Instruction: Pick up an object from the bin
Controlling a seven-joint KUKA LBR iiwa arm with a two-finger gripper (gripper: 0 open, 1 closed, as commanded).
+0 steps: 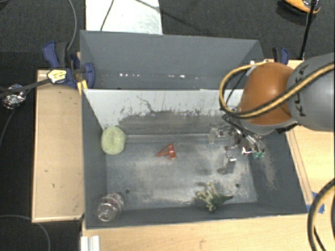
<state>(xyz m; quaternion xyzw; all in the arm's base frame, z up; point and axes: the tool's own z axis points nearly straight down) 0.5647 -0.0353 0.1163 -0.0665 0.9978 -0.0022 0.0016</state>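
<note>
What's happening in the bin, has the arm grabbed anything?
The arm reaches in from the right, its gripper over bare floor in the right half of the bin. Nearest is a green toy figure by the front wall. A small orange piece lies mid-bin, a pale green ball at the left wall, a clear round thing in the front left corner. All four lie on the floor; none is picked yet.

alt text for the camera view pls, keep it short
The arm's gripper hangs over bare floor in the right part of the grey bin, with a green toy figure nearest to it, toward the near wall. A small red cone lies mid-bin, a pale green ball by the left wall, and a clear glass-like thing in the near-left corner.
</note>
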